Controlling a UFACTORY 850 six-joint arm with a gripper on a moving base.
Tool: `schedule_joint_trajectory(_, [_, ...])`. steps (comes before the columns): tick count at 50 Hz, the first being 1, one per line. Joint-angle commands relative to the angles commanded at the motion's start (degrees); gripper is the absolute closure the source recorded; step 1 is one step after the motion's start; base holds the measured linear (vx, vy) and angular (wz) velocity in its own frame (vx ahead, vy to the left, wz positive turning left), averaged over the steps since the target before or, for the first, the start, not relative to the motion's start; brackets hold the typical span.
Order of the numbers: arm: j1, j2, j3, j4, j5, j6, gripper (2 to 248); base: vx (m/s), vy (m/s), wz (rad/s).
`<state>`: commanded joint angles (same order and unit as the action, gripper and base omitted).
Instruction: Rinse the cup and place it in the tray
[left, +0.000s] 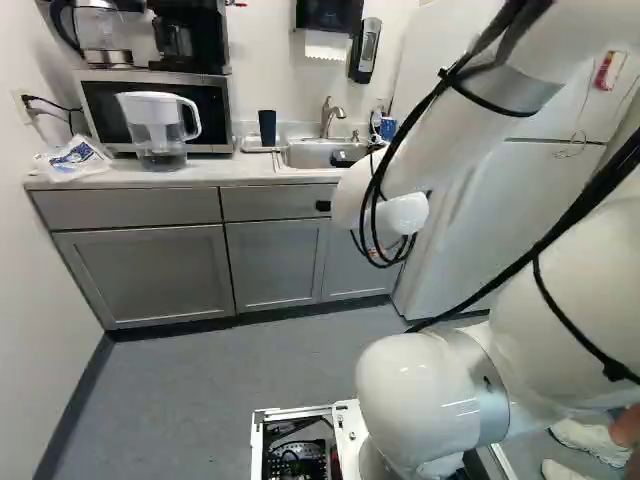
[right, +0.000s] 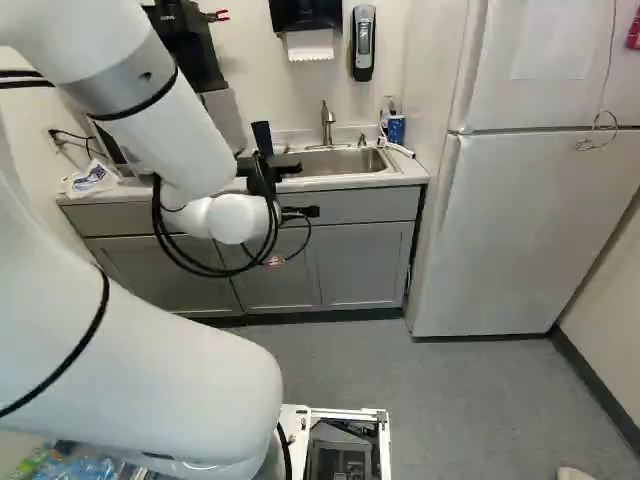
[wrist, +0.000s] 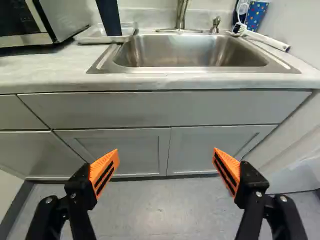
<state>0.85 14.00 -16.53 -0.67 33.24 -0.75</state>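
A water filter pitcher (left: 159, 125) is standing before the microwave (left: 215, 105). The dark blue tumbler (wrist: 109, 17) is standing in the tray (wrist: 87, 38), beside the sink (wrist: 187, 52). The gripper (right: 308, 188) is hanging wide open, holding nothing.

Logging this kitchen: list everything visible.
cup: 1, navy, in tray
tray: 1, pale, beside sink
sink: 1, steel, in counter
faucet: 1, steel, behind sink
brush: 1, white, beside sink
container: 1, blue, beside brush
microwave: 1, silver-black, on counter
pitcher: 1, clear-white, before microwave
kettle, coffee maker: 1 each, partly black, atop microwave
dispensers: 2, black-gray, above counter
refrigerator: 1, white, beside counter
bag: 1, white-blue, on counter
doors: 3, gray, below counter
arm: 1, white, foreground
fingers: 2, black-orange, apart, before doors
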Motion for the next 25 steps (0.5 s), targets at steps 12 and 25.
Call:
schedule_joint_trajectory(12, [-0.3,0.6,3.5,0.2,5.1,0.2,3,0.000,0.000,0.000])
schedule_joint_trajectory(25, [-0.5,1.1,6.6,0.4,9.6,0.4,3,0.000,0.000,0.000])
